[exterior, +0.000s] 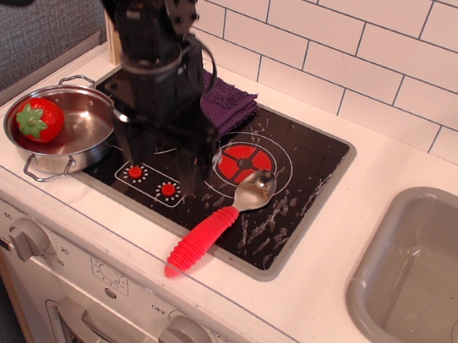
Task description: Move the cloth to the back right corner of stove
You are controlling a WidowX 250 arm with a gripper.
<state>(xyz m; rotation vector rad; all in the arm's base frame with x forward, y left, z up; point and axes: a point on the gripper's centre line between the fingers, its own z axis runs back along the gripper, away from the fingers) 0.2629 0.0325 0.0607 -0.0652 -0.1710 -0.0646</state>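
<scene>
The dark purple cloth (230,105) lies folded at the back left of the black stove (318,171), partly hidden behind my arm. My gripper (169,142) hangs over the left burner, just in front of and left of the cloth, blurred by motion. Its fingers look spread apart with nothing between them. The stove's back right corner (335,148) is bare glossy black.
A spoon with a red handle (203,236) lies across the stove's front, its metal bowl on the right burner. A steel pot (83,117) holding a toy strawberry (38,121) sits at the stove's left edge. A grey sink (427,276) is to the right. A white tiled wall stands behind.
</scene>
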